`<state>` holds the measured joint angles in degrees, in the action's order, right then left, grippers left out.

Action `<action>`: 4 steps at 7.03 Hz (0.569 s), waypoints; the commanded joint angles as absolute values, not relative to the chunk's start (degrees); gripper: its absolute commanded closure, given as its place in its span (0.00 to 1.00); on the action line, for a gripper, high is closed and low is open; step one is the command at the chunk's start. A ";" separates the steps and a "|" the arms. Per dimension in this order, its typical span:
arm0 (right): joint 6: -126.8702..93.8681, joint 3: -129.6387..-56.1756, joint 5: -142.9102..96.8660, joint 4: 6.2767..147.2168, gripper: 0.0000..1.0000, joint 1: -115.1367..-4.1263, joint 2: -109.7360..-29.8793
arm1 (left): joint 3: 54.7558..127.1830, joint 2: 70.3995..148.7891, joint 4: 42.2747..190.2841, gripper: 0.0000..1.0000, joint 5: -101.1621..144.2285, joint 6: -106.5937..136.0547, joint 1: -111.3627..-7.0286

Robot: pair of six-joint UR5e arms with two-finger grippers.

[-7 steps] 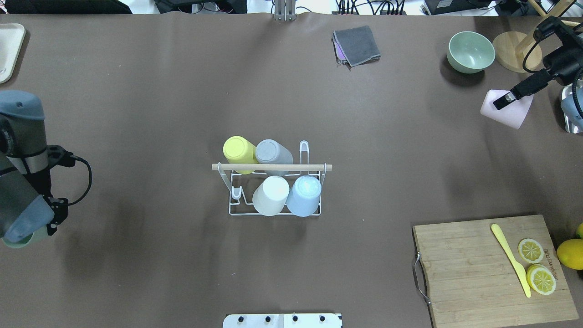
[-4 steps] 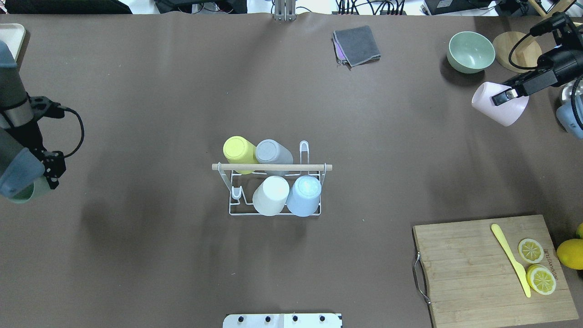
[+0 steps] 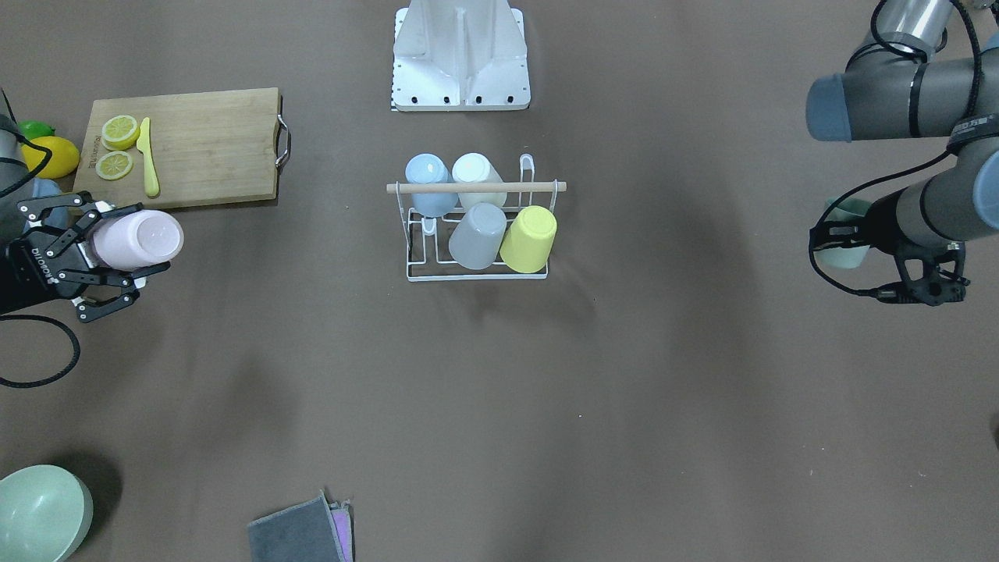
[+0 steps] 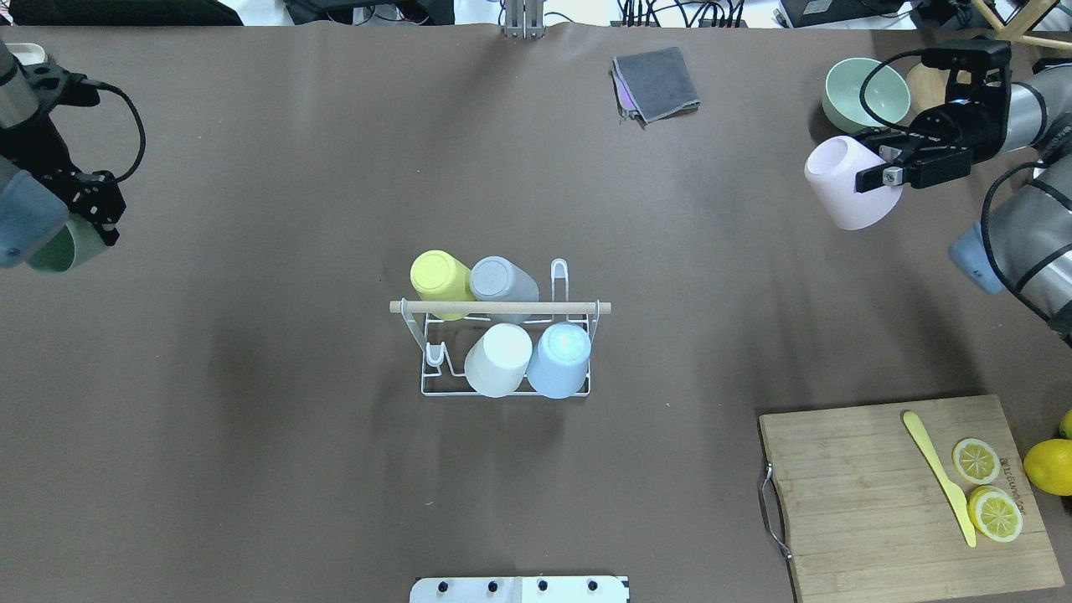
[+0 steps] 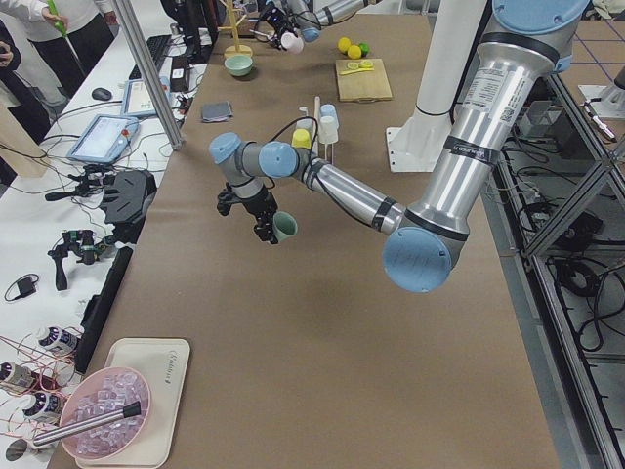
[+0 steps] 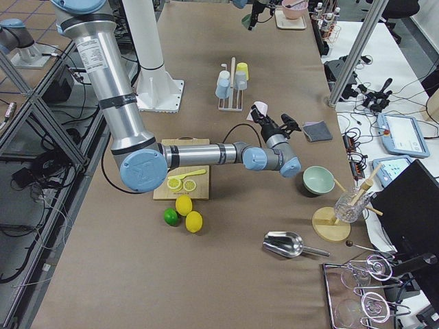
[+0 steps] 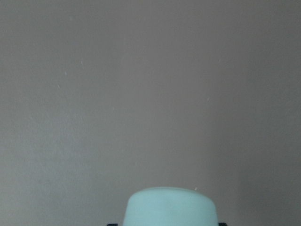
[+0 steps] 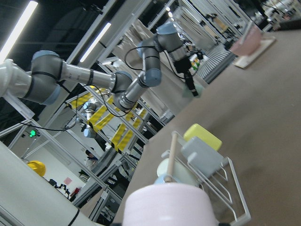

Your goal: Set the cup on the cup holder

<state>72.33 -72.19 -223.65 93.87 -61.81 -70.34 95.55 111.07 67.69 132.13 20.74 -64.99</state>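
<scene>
The cup holder (image 4: 500, 307), a white wire rack with a wooden rod handle, stands mid-table and also shows in the front view (image 3: 476, 186). Yellow, grey, white and blue cups sit upside down on it. Two prongs are bare, one at the far right (image 4: 559, 275) and one at the near left (image 4: 434, 352). My right gripper (image 4: 875, 180) is shut on a pink cup (image 4: 842, 197), held on its side above the table, far right of the rack. My left gripper (image 4: 84, 234) is shut on a pale green cup (image 4: 54, 251) at the far left edge.
A wooden cutting board (image 4: 863, 502) with lemon halves and a yellow knife lies near right. A green bowl (image 4: 865, 94) and a grey cloth (image 4: 656, 82) lie at the far side. A whole lemon (image 4: 1048, 466) lies at the right edge.
My right gripper has carried the pink cup left, toward the table's middle. My left arm has carried the green cup away from the robot along the left edge.
</scene>
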 commanded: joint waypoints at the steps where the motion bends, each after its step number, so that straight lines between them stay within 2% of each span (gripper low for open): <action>1: 80.31 -71.98 -231.47 93.78 0.80 -58.20 -67.16 | 95.54 111.97 78.35 0.78 132.10 28.36 -67.84; 4: 86.11 -70.05 -236.41 93.87 0.80 -56.18 -61.01 | 95.62 113.91 100.98 0.79 125.54 44.41 -69.43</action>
